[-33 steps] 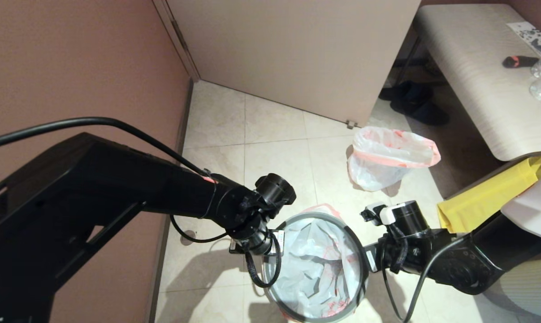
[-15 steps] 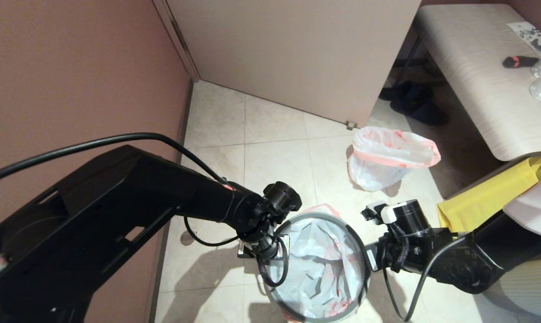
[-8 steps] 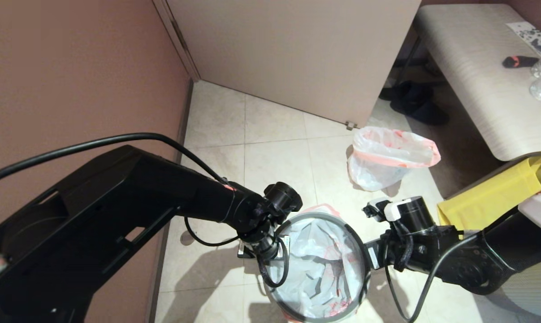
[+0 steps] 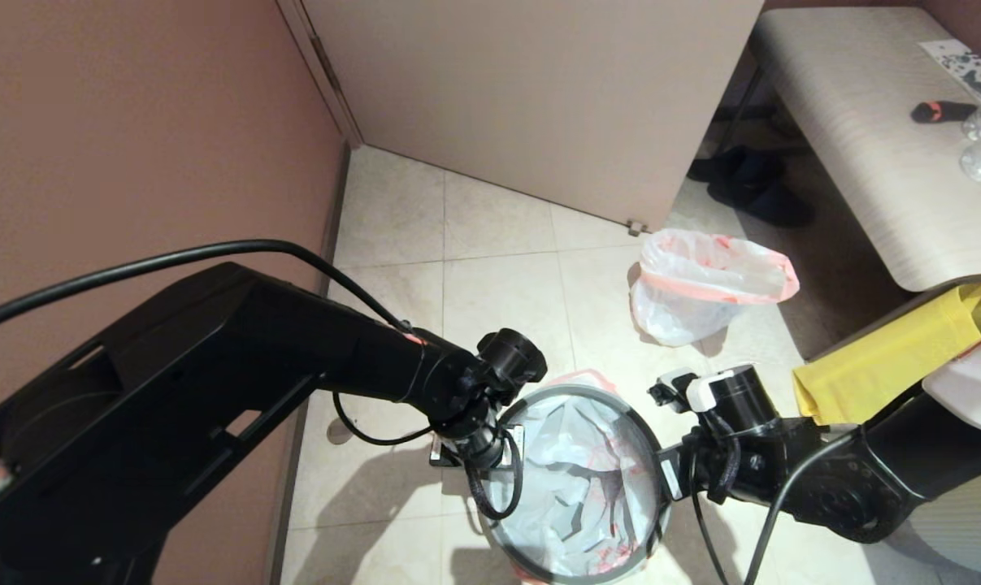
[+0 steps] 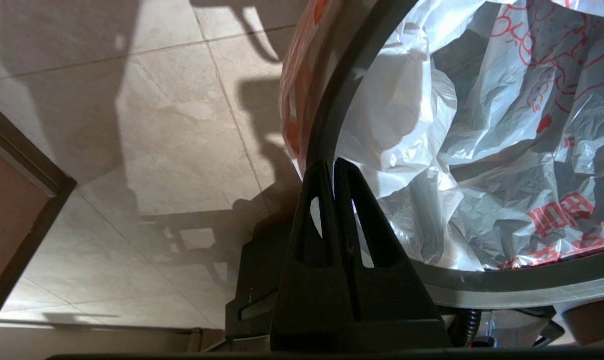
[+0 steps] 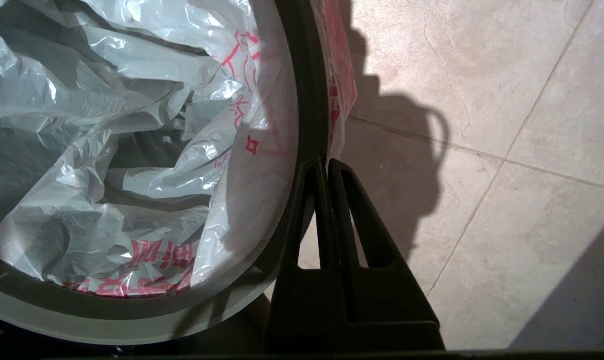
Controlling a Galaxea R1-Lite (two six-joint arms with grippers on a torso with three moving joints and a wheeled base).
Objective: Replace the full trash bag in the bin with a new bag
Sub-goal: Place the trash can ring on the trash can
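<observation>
Head view: full trash bag (image 4: 705,284) out on floor by door, new bag (image 4: 575,479) lining bin (image 4: 648,540) | left wrist: left gripper (image 5: 332,167) jaws closed at ring | right wrist: right gripper (image 6: 327,167) jaws closed at ring; seating looks nearly finished.

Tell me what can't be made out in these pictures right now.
- Head view: the bin's black body is hidden beneath its ring and the new bag.
- Head view: both grippers' fingertips are hidden behind their own wrists.
- Both wrist views: whether the shut left gripper or right gripper touches the ring is unclear.
- Head view: the full trash bag's contents are too small to tell.
</observation>
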